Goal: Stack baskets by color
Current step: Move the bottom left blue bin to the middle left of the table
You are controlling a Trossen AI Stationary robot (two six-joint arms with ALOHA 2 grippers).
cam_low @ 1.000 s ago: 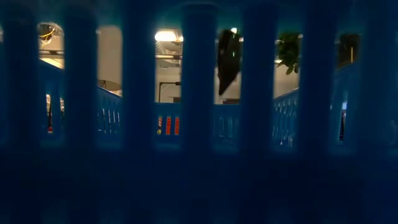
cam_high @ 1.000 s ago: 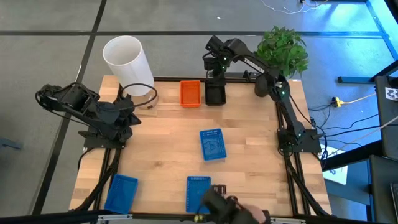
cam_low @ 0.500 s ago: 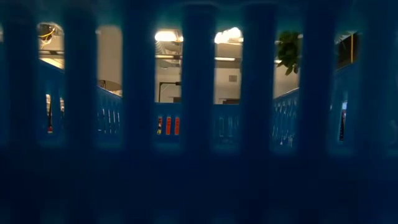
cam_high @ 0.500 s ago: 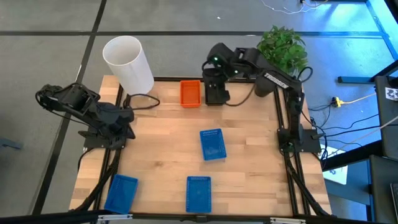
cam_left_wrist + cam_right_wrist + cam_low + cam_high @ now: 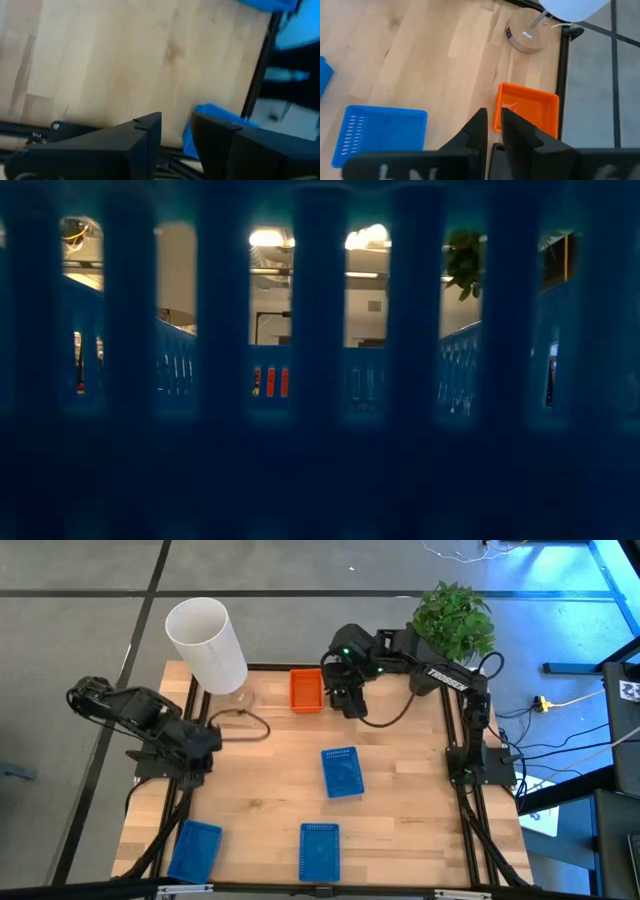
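An orange basket [image 5: 306, 690] sits at the table's far edge. Three blue baskets lie flat on the table: one mid-table [image 5: 340, 772], one at the near edge [image 5: 320, 850] and one at the near left [image 5: 195, 848]. My right gripper [image 5: 350, 712] hovers just right of the orange basket [image 5: 527, 115]. It hides the spot beneath it. Its fingers [image 5: 492, 117] are narrowly open with nothing between them. My left gripper [image 5: 208, 738] hangs over the table's left edge, open [image 5: 176, 122] and holding nothing, with a blue basket corner [image 5: 215, 120] beyond it.
A tall white cylinder [image 5: 205, 640] stands at the far left corner on a round wooden base [image 5: 525, 35]. A potted plant [image 5: 455, 620] stands at the far right. In the low view, the mesh wall of a blue basket [image 5: 320, 430] fills the frame.
My right arm has swung in over the table's far right, and its gripper has risen and tipped above the spot right of the orange basket. My left gripper has tipped downward and shifted slightly toward the table's near edge. A person's hand at the near edge has gone.
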